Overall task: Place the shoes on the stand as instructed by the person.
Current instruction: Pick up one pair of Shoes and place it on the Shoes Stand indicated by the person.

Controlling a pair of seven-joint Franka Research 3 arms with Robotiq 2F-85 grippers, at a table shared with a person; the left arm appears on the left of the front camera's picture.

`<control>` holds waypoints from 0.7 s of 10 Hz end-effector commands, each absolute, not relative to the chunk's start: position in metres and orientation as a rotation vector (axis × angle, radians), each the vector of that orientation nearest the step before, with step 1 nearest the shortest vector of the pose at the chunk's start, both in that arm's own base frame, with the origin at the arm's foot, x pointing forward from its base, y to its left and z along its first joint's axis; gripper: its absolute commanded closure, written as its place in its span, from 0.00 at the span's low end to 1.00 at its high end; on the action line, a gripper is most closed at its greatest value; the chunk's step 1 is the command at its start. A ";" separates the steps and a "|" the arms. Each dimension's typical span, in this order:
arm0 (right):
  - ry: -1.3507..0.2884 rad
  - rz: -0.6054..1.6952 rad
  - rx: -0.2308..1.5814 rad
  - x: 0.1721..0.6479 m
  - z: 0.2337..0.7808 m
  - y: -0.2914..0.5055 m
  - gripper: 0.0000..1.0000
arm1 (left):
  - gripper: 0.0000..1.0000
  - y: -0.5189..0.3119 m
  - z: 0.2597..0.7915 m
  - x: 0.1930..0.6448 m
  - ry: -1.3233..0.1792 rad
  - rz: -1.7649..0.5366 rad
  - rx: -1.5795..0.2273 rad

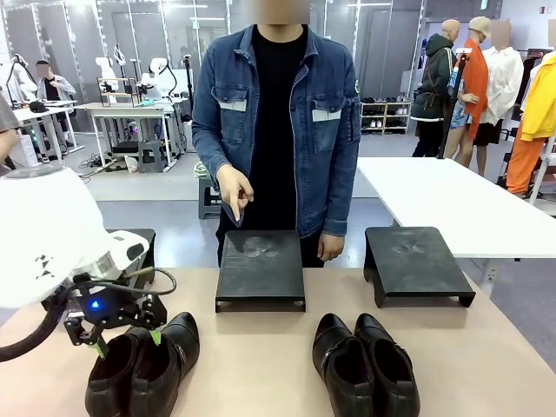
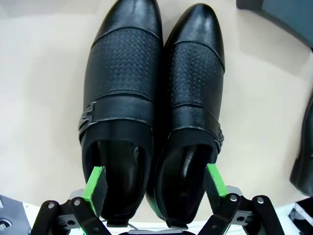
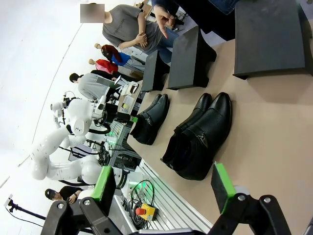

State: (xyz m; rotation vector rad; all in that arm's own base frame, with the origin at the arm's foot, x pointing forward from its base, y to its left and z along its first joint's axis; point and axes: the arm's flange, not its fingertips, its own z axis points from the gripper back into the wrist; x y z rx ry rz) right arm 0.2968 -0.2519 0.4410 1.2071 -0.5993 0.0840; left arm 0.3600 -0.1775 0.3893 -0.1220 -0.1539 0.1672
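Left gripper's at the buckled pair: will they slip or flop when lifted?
The buckled pair looks glossy, so it may slide on the green pads. Its shaped leather seems stiff, unlikely to flop. Held at the heels, toes would probably dip.

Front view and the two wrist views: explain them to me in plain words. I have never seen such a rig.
The front view looks across a table from between two robot arms toward a person. Each wrist view comes from a camera on one arm, looking along its green-padded jaws. The left gripper hangs with jaws open at the heel openings of the left pair of shoes, one pad by each shoe, gripping nothing. The right gripper is open too, holding nothing. The right pair of shoes lies farther along the table. Behind them stand a middle stand and a right stand, both black. The person's hand points down at the middle stand.
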 end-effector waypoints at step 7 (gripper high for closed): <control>-0.605 0.086 1.213 0.296 0.442 -0.252 0.00 | 0.36 -0.176 0.328 0.345 -0.134 0.063 -0.030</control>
